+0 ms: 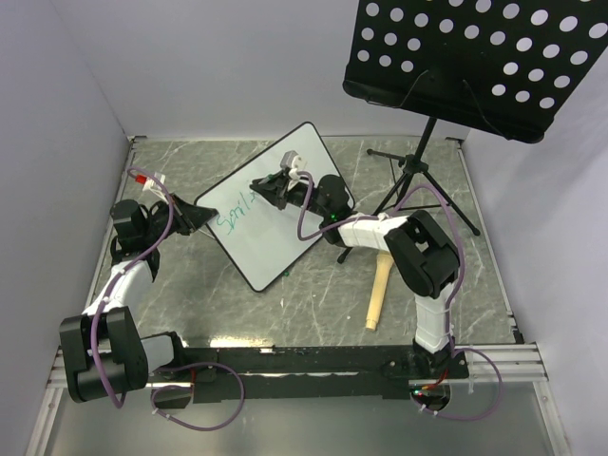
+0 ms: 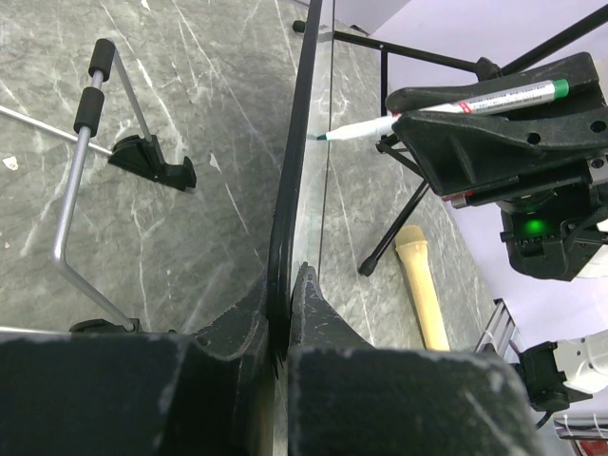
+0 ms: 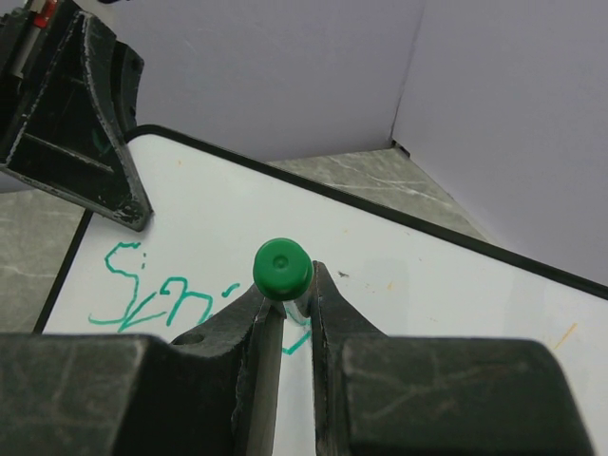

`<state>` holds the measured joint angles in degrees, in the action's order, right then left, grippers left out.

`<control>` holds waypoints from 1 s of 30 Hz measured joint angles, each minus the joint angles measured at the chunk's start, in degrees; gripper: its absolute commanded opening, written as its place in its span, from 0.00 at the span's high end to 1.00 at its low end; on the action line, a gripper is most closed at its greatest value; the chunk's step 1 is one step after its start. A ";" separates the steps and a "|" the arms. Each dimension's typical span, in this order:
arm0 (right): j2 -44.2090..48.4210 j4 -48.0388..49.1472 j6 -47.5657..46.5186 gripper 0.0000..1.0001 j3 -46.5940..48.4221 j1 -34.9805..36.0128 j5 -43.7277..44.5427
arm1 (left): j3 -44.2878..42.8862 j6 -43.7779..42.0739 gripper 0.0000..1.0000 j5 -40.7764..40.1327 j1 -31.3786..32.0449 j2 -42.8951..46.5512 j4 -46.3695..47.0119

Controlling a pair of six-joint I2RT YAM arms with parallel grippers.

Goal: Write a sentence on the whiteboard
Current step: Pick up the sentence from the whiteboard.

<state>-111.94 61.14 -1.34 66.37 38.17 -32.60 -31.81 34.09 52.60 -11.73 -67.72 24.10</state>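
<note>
The whiteboard (image 1: 285, 223) stands tilted at the table's middle, and teal writing, the start of the sentence (image 1: 235, 215), runs from its left end. My left gripper (image 1: 198, 219) is shut on the board's left edge; in the left wrist view the jaws pinch the black frame (image 2: 285, 190). My right gripper (image 1: 273, 186) is shut on a green-capped marker (image 3: 282, 269) over the board face (image 3: 427, 275), to the right of the teal letters (image 3: 142, 294). From the left wrist, the marker (image 2: 465, 100) has its tip against the board.
A black perforated music stand (image 1: 480, 57) on a tripod (image 1: 418, 185) stands at the back right. A wooden handle (image 1: 380, 290) lies on the table near the right arm. The board's wire prop (image 2: 81, 180) sticks out behind it. Walls enclose the table.
</note>
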 measured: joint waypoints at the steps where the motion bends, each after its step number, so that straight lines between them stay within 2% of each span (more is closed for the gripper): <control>1: 0.00 0.00 0.00 1.00 0.00 0.22 -0.02 | 0.00 0.00 0.99 0.00 0.02 0.00 0.00; 30: 0.61 4.46 -0.28 1.00 -6.08 1.44 -0.24 | 0.00 0.00 0.99 -0.44 -0.15 0.00 -1.05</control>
<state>-111.33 65.60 -1.63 60.29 39.62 -32.84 -31.81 34.09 52.16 -11.88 -67.72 23.05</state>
